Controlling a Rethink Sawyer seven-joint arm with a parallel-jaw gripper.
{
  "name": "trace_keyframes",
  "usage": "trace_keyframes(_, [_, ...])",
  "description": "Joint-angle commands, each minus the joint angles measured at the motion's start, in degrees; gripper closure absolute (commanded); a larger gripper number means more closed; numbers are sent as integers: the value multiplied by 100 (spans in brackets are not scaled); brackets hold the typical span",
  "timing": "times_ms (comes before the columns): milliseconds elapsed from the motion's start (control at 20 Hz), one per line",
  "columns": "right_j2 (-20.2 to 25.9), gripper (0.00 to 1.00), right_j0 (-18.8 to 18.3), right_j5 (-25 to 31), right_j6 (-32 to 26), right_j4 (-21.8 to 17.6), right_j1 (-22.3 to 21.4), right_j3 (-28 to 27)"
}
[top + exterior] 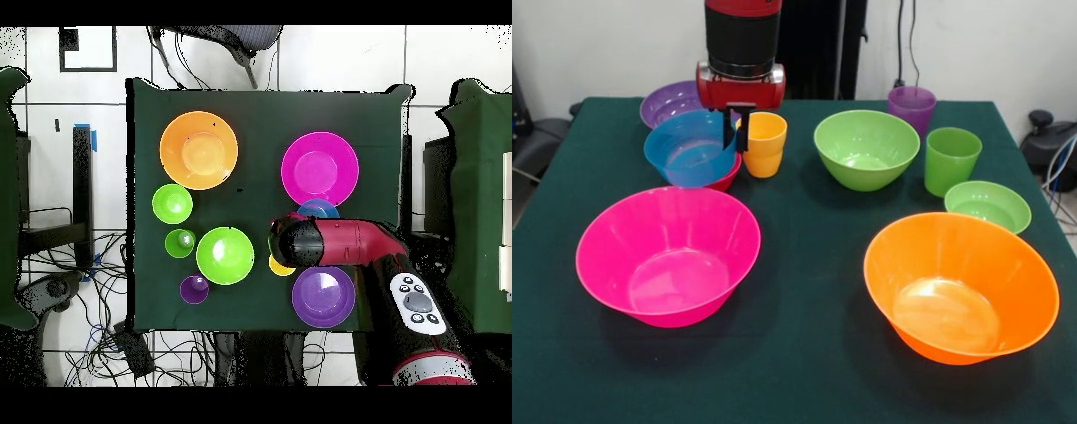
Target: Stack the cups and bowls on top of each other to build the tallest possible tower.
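Note:
My gripper (734, 134) hangs at the back left, its fingers shut on the right rim of the small blue bowl (689, 148). The blue bowl is tilted and rests in or just above the small red bowl (726, 180); it also shows in the overhead view (318, 209). The yellow-orange cup (765, 146) stands just right of the gripper. The medium green bowl (865, 148) stands alone and empty, so no tower shows on it. The purple cup (911, 108), green cup (951, 159) and small light green bowl (987, 206) stand at the right.
The large pink bowl (666, 256) sits front left and the large orange bowl (960, 287) front right. The medium purple bowl (669, 102) is at the back left behind the gripper. In the overhead view the arm (340, 245) covers the gripper.

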Motion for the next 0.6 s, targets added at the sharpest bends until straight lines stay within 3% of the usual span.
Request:
trace_keyframes(50, [541,100,-29,518,-792,-476,303,-26])
trace_keyframes(300, [1085,100,-551,768,-1202,-198,263,247])
trace_keyframes(600, [1235,100,-791,884,-1339,-507,347,203])
